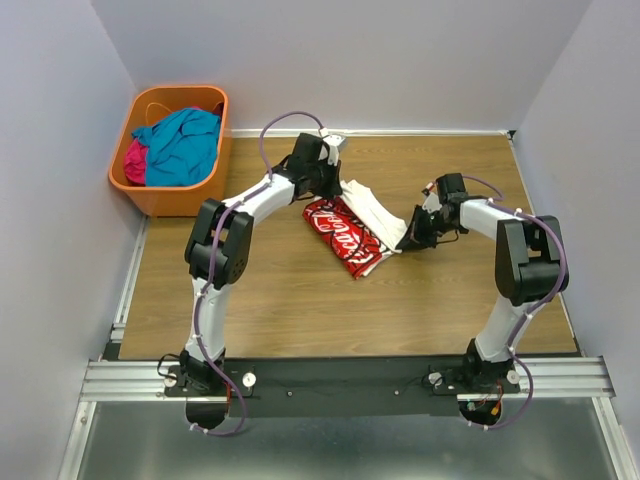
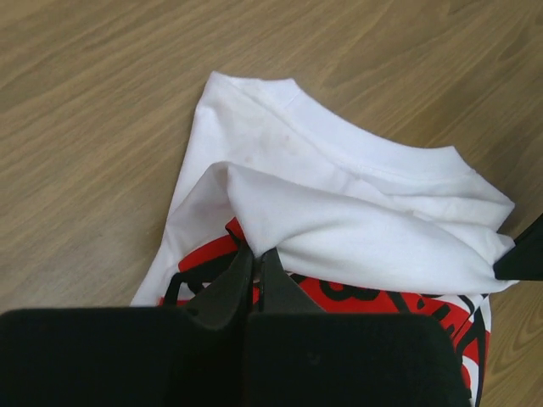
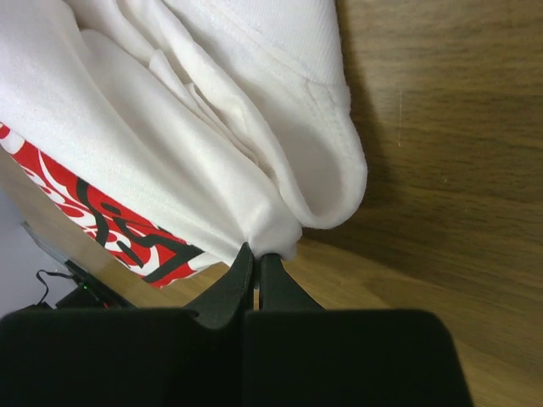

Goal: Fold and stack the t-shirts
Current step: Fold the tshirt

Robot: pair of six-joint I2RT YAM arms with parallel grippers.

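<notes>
Left hand (image 2: 257,257) is clamped on a fold of the white tee (image 2: 339,170), just above its red print; right hand (image 3: 257,257) is clamped on a bunched edge at the opposite side. The white tee lies mid-desk (image 1: 300,300), partly doubled over, between both hands. The teal tee (image 1: 185,145) and magenta tee (image 1: 135,160) sit in the orange basket (image 1: 150,200) at the far left corner. Step in hand, by judgement: a fold of the first tee. The next move calls for opening both grippers to release the fold.
</notes>
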